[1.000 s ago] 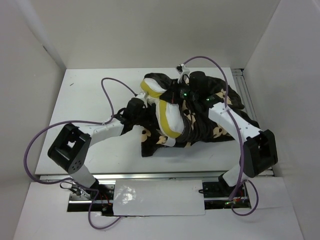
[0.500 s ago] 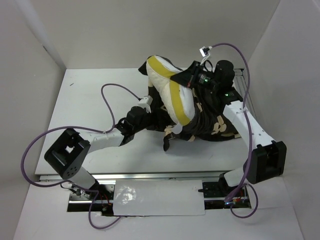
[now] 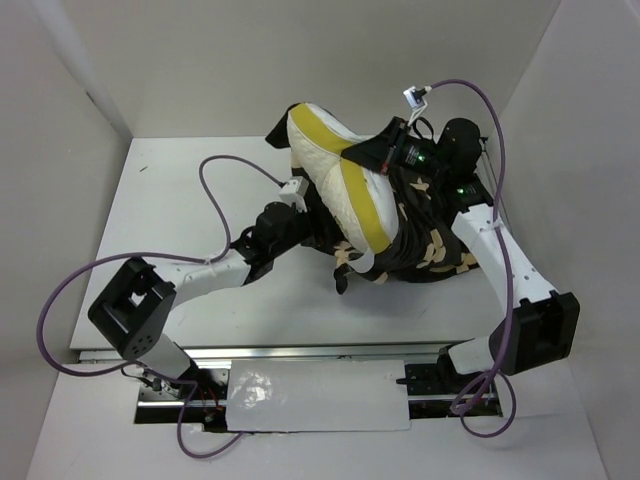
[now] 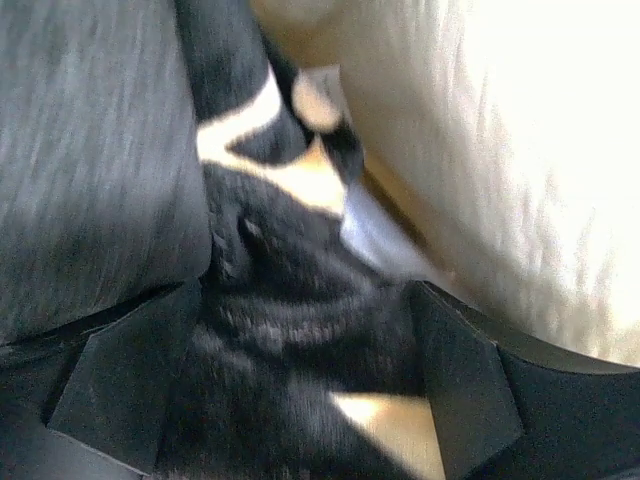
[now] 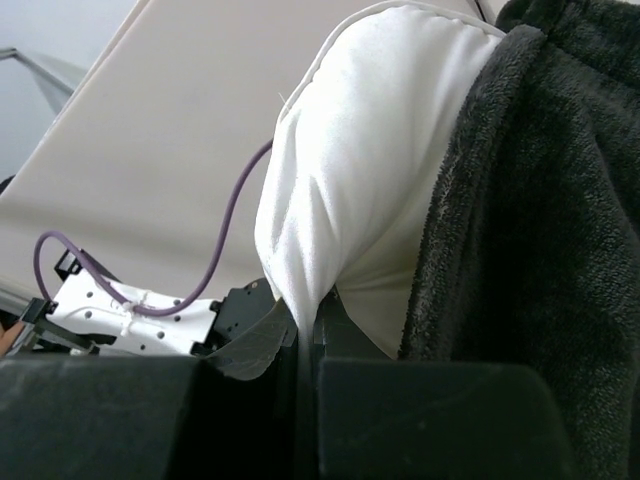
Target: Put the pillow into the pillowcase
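My right gripper (image 3: 373, 157) (image 5: 306, 322) is shut on a pinch of the pillow (image 3: 322, 168) (image 5: 370, 160), holding this white quilted cushion with its yellow trim up above the table. The dark plush pillowcase (image 3: 430, 250) (image 5: 540, 220) (image 4: 290, 330) with tan motifs hangs around the pillow's lower part and lies bunched beneath it. My left gripper (image 3: 298, 215) (image 4: 300, 400) pushes into the pillowcase from the left. Its jaws stand wide open, with plush fabric lying loosely between the fingers (image 4: 110, 390). The pillow (image 4: 530, 150) shows at the upper right of the left wrist view.
The white table (image 3: 180, 200) is boxed in by white walls on three sides. Purple cables (image 3: 225, 175) loop over both arms. A metal rail (image 3: 487, 160) runs along the table's right edge behind the right arm.
The right arm has lifted the pillow off the table and carried it up and back, dragging the pillowcase rightward. The left gripper has followed to the right, into the fabric.
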Tool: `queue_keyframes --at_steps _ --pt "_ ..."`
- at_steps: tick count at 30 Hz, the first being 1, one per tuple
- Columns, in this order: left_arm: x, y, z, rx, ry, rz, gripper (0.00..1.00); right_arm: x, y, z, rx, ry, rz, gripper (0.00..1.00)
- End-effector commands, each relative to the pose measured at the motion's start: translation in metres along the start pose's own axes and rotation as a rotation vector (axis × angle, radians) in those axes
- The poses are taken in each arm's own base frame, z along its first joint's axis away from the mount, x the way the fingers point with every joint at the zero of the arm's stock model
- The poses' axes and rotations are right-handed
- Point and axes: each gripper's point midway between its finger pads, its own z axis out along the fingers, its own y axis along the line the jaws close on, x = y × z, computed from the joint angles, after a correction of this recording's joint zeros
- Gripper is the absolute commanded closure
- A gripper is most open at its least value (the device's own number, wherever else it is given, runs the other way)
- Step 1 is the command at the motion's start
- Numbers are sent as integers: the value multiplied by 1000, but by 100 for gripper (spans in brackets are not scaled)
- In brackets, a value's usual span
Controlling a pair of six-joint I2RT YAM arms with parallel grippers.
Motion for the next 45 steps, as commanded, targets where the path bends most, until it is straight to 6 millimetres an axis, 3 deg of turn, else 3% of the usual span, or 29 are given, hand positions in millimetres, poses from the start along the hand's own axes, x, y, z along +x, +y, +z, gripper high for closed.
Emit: queue_keyframes --at_steps 1,2,3,5,6,7,8,9,10,11,12,14,15,16,17,19,21,25,26,32,35,38,39,41,42,45 --pt "-19 0 14 -59 -24 11 6 -28 77 -16 -155 -100 -206 100" --pt "-16 3 14 -69 -12 20 18 -30 72 -15 -128 -106 -235 100" --pt "-12 7 13 -90 0 11 47 -29 65 -15 -98 -105 -233 100" --pt "-9 15 4 -132 18 11 69 -27 47 -14 -19 -95 -247 100" --pt "-19 16 -6 -163 -15 13 85 -27 43 -11 3 -87 -263 100" --pt "-25 19 -12 -194 -32 15 94 -28 32 -7 59 -93 -263 100" --pt "-17 34 -24 -276 6 23 100 -18 8 -7 147 -51 -223 100" --pt "-30 42 -38 -348 -42 17 100 -9 -15 -2 260 -24 -247 100" --pt "-30 49 -48 -397 -39 15 100 -12 -21 0 304 -46 -278 100" --pt "-32 58 -58 -442 -34 18 100 2 -42 1 379 3 -288 100" --pt "-34 63 -75 -483 -20 9 100 16 -47 7 399 40 -295 100" --pt "-31 81 -95 -544 1 -7 100 34 -81 9 537 93 -315 100" --pt "-26 89 -107 -576 27 -7 100 48 -84 16 568 119 -314 100" --pt "-28 91 -114 -590 29 -11 100 46 -105 10 710 96 -341 100" --pt "-28 95 -126 -605 21 -33 100 61 -120 11 763 141 -348 100" --pt "-25 101 -139 -636 19 -49 100 80 -125 18 769 205 -389 100" --pt "-36 108 -151 -659 -26 -76 100 104 -131 24 732 281 -415 100" --pt "-48 125 -164 -711 -58 -106 100 128 -127 27 667 337 -440 100" --pt "-53 133 -168 -751 -72 -125 100 134 -117 30 597 355 -442 100" --pt "-60 192 -184 -1003 -69 -255 100 171 -107 16 447 501 -492 100" --pt "-84 206 -191 -1053 -142 -294 100 202 -126 9 500 646 -488 100" --pt "-114 206 -195 -1036 -202 -277 100 221 -133 4 528 756 -532 100" --pt "-135 199 -202 -1017 -255 -268 100 238 -146 -4 539 844 -523 100" --pt "-143 189 -208 -982 -272 -268 100 249 -151 7 567 874 -531 100" --pt "-150 182 -210 -953 -287 -249 100 250 -163 8 618 881 -536 100" --pt "-162 155 -224 -856 -341 -231 100 284 -190 10 668 1016 -513 100"
